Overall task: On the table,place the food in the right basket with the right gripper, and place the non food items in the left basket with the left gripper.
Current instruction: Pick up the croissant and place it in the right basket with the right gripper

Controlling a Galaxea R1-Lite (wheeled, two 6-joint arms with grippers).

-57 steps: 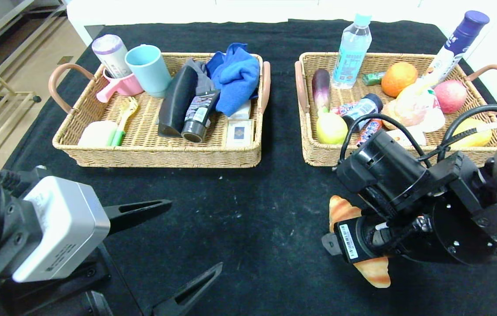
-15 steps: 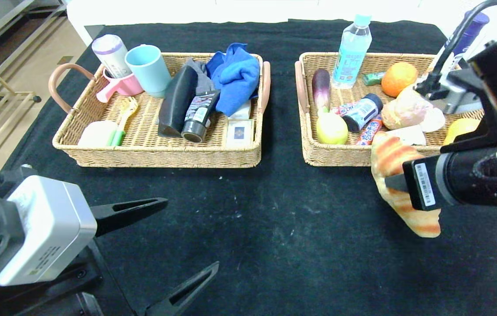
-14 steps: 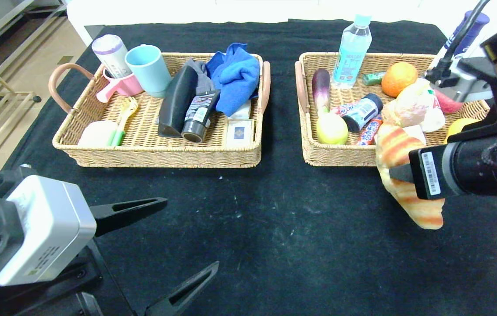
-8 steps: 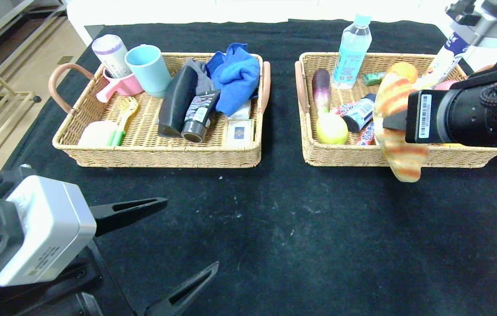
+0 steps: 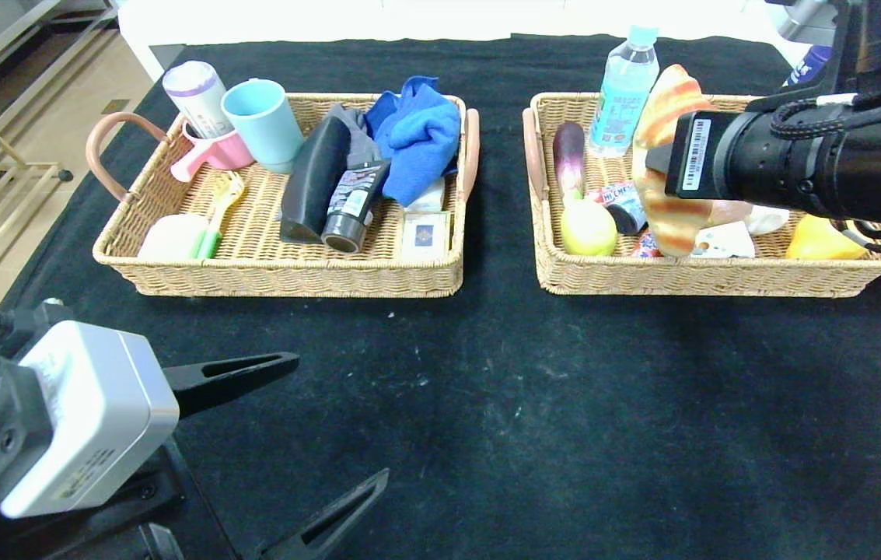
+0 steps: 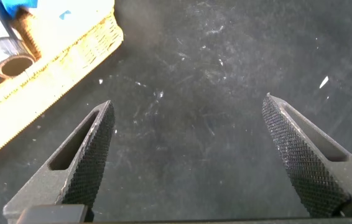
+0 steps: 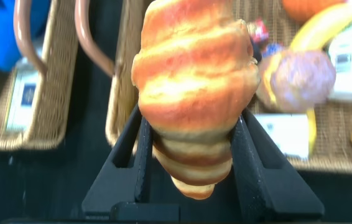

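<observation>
Head view: the right tool grips the croissant above the right basket; the left tool hangs spread wide over the desk. Left wrist view: both fingers stand far apart above black cloth. Right wrist view: the croissant sits clamped between the fingers, over the basket's edge.

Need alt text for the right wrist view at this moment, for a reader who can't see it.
The right gripper is shut on a striped golden croissant, held between its two black fingers above the right basket. Past it, blurred packaged snacks lie inside the wicker tray, and the left basket shows at one edge on the black table.
</observation>
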